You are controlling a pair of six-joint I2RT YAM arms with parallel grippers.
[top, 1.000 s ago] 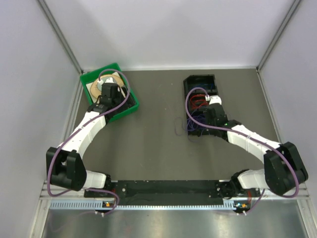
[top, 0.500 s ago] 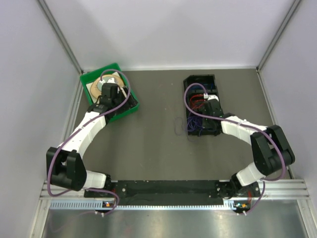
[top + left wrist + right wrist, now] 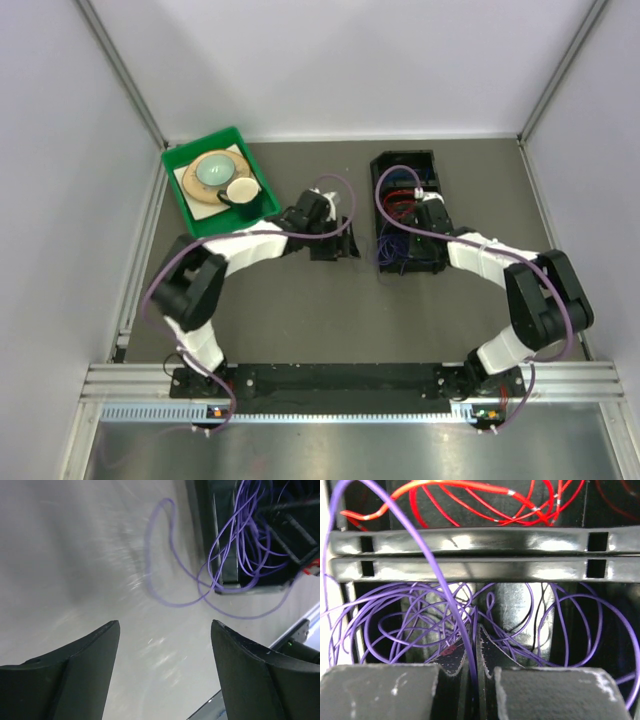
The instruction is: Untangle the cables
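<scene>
The cables lie in a black divided tray (image 3: 405, 163): red cables (image 3: 400, 203) in a middle compartment, purple cables (image 3: 397, 255) in the near one. My right gripper (image 3: 418, 232) is down in the purple compartment. In the right wrist view the right gripper (image 3: 476, 630) is shut on one purple cable (image 3: 451, 605) that rises up and left past the red cables (image 3: 470, 495). My left gripper (image 3: 335, 243) hangs open just left of the tray. Nothing is between the left gripper (image 3: 165, 625) jaws; a purple cable loop (image 3: 148, 555) spills from the tray (image 3: 202, 530) onto the table ahead.
A green bin (image 3: 170, 160) at the back left holds a round wooden disc and a pale bowl. Side walls with metal posts close in the table. A black rail with the arm bases runs along the near edge (image 3: 340, 380).
My left arm has swung from the green bin to the table's middle, beside the black tray. The right arm folded its elbow in; its gripper stayed shut in the tray.
</scene>
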